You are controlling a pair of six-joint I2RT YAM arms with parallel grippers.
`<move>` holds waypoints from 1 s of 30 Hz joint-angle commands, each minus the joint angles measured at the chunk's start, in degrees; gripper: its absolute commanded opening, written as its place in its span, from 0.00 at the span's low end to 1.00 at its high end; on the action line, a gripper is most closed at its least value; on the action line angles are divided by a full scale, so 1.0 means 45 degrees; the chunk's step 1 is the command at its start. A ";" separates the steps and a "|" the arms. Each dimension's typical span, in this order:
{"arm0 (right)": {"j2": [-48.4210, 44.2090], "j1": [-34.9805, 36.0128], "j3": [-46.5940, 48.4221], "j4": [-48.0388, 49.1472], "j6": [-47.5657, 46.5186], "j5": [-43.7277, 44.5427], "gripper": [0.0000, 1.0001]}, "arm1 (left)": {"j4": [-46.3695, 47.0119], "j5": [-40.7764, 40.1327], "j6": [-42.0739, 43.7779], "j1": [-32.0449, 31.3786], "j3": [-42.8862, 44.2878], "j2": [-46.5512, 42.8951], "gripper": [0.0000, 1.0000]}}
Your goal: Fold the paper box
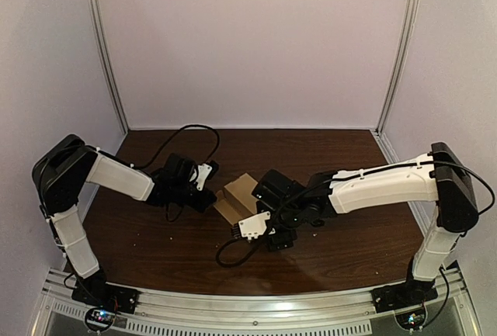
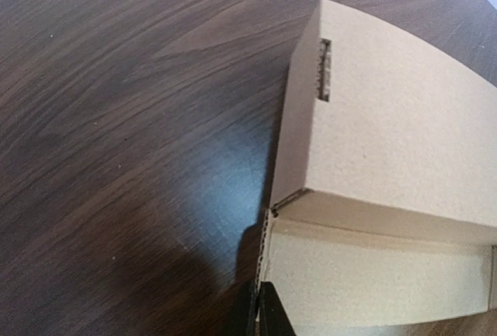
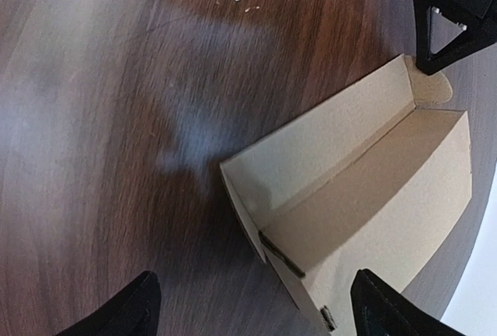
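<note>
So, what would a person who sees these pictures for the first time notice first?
The brown paper box, half folded and open on top, lies in the middle of the dark table. The right gripper hangs open over one end of it; the left gripper is at the other end, so near that card fills much of its wrist view.

The paper box [image 1: 237, 196] is plain tan, the table [image 1: 155, 243] dark brown wood-grain.

Box [image 2: 388, 142]: tan corrugated cardboard, matt, slightly rough, fluted cut edges. Surface [image 2: 116, 157]: dark wood grain, smooth, faint sheen. Right fingers [image 3: 128, 309]: black plastic, matt
</note>
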 commanded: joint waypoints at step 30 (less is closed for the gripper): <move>0.1222 0.0258 -0.0559 0.2023 0.0127 0.2625 0.50 | 0.0954 0.0623 0.0089 0.0092 0.0480 0.0844 0.03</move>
